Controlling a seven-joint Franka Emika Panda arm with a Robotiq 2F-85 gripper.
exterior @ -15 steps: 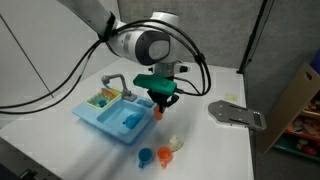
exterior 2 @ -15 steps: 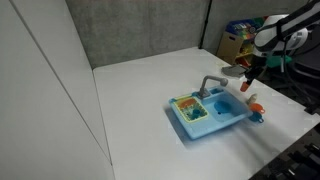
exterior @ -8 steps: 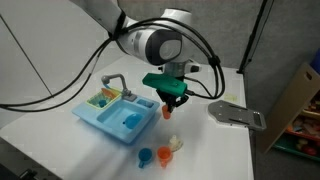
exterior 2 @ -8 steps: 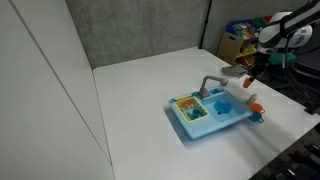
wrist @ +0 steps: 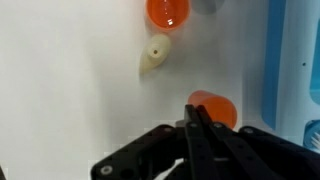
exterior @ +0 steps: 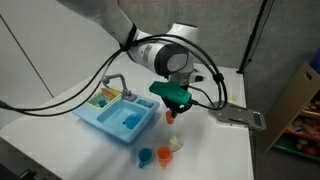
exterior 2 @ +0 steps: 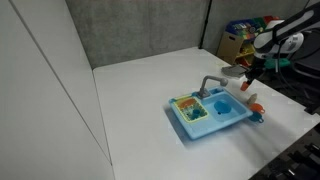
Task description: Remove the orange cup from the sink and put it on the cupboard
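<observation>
My gripper is shut on the tiny red-orange cup and holds it above the white cupboard top, just past the end of the light-blue toy sink. In the wrist view the orange cup sits between the closed jaws, with the sink's edge at the right. In an exterior view the gripper and cup hang beyond the sink. The cup is clear of the basins.
A lighter-orange toy, a small blue cup and a cream piece lie on the surface near the sink's end; the first and last show in the wrist view. A grey flat handled tool lies beyond.
My gripper has carried the orange cup sideways away from the sink, further over the white surface. The other toys have not moved.
</observation>
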